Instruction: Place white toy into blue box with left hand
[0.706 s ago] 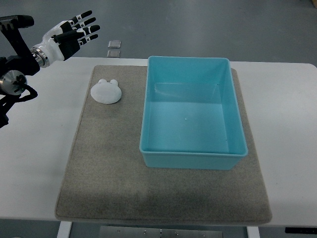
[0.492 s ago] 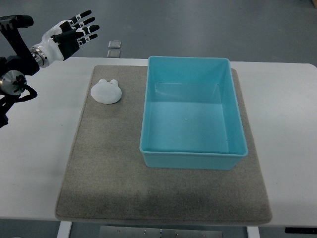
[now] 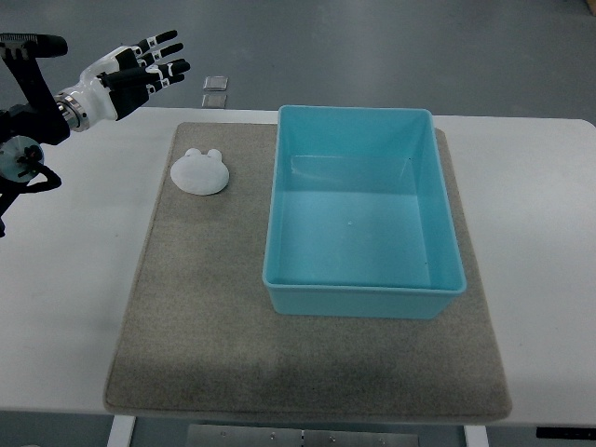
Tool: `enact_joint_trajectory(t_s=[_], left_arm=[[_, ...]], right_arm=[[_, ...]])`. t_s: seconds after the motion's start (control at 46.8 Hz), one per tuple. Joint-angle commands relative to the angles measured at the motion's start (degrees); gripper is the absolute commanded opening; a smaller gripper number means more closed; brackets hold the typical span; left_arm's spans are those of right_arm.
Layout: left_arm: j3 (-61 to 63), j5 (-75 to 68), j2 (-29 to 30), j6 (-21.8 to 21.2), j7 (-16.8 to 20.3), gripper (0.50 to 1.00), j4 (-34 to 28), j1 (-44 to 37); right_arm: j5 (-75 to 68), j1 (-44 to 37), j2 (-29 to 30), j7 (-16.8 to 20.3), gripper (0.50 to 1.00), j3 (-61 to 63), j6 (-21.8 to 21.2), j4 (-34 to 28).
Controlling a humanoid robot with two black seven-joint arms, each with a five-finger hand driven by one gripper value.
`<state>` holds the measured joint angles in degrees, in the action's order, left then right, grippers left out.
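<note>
A dull grey floor (image 3: 391, 47) filled the far part of the view, and against it stood a white worktop (image 3: 74, 279) that ran from edge to edge. Most of the worktop was covered by a grey-brown felt mat (image 3: 205, 317), its near corners rounded. On the mat's right half sat the blue box (image 3: 363, 298), open-topped with nothing inside. The white toy (image 3: 200, 172) lay on the mat just left of the box, near the far left corner, apart from the box wall. The left hand (image 3: 135, 67) hung above the worktop's far left corner, fingers spread and holding nothing, well apart from the toy. Two small square floor plates (image 3: 215, 90) showed beyond the far edge.
</note>
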<state>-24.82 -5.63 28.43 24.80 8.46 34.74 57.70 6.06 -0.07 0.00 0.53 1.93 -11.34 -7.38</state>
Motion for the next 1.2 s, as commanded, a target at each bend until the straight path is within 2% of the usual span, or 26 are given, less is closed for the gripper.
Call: enact_joint_trajectory(t_s=[0.0,0.299,0.578,0.684,0.813,0.877,1.176], left_arm=[[-0.06,-5.87,0.83,0.25,0.76,0.988,0.59,0.31],[0.03,-31.79,8.3,-0.11,7.0,0.981,10.79,0.48],[1.97,-59.57,9.71,-1.07,14.74,0.981,11.84,0.57],[2.4,-67.65,9.98,-3.35,15.44,0.979,13.95,0.49],[5.13,-76.36,9.01,-10.55,15.79,0.981,14.4,0.4],[6.27,-77.6,8.13,-12.41,15.71,0.981,14.31,0.31],[6.98,-77.95,3.39,-13.38,15.53,0.981,12.03,-0.04]], right_arm=[[0.0,-0.02,0.0,0.0,0.936,0.0,0.0,0.0],[0.0,-0.02,0.0,0.0,0.936,0.0,0.0,0.0],[0.0,-0.02,0.0,0.0,0.936,0.0,0.0,0.0],[0.0,-0.02,0.0,0.0,0.936,0.0,0.0,0.0],[0.0,-0.02,0.0,0.0,0.936,0.0,0.0,0.0],[0.0,-0.02,0.0,0.0,0.936,0.0,0.0,0.0],[0.0,-0.02,0.0,0.0,0.936,0.0,0.0,0.0]])
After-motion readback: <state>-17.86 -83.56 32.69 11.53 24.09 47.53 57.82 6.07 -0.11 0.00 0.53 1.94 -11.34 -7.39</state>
